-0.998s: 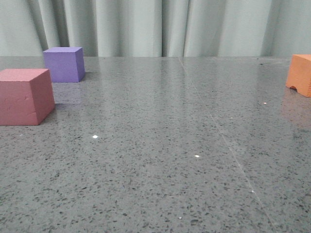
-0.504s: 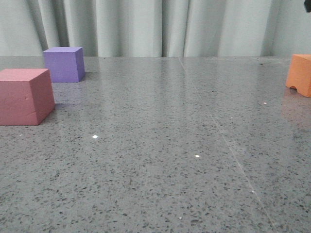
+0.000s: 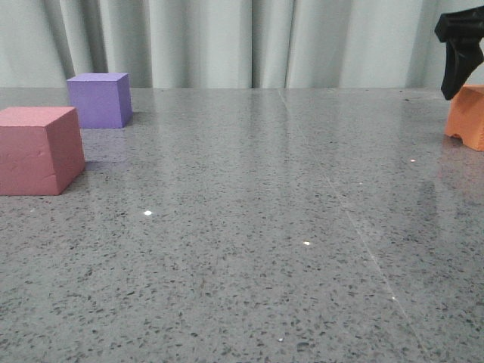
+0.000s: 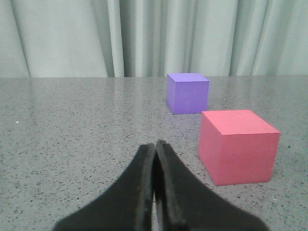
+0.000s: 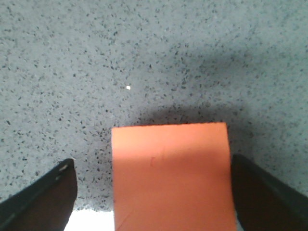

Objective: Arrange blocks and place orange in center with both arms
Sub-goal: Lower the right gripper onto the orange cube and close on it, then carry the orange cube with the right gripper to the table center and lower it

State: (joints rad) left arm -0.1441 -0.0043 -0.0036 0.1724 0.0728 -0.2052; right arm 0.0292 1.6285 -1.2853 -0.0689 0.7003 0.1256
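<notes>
Here, 3 cubes: 1 pink-red cube [image 3: 39, 150], 1 purple cube [image 3: 99, 99], 1 orange cube [image 3: 467, 116], 2 pincers.

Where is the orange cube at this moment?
In the front view the orange cube sits at the table's far right edge, under the right gripper, far from the other cubes.

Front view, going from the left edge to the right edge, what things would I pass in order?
Pink-red cube → purple cube → right gripper above the orange cube at the far right edge; those two overlap, so their order is unclear.
</notes>
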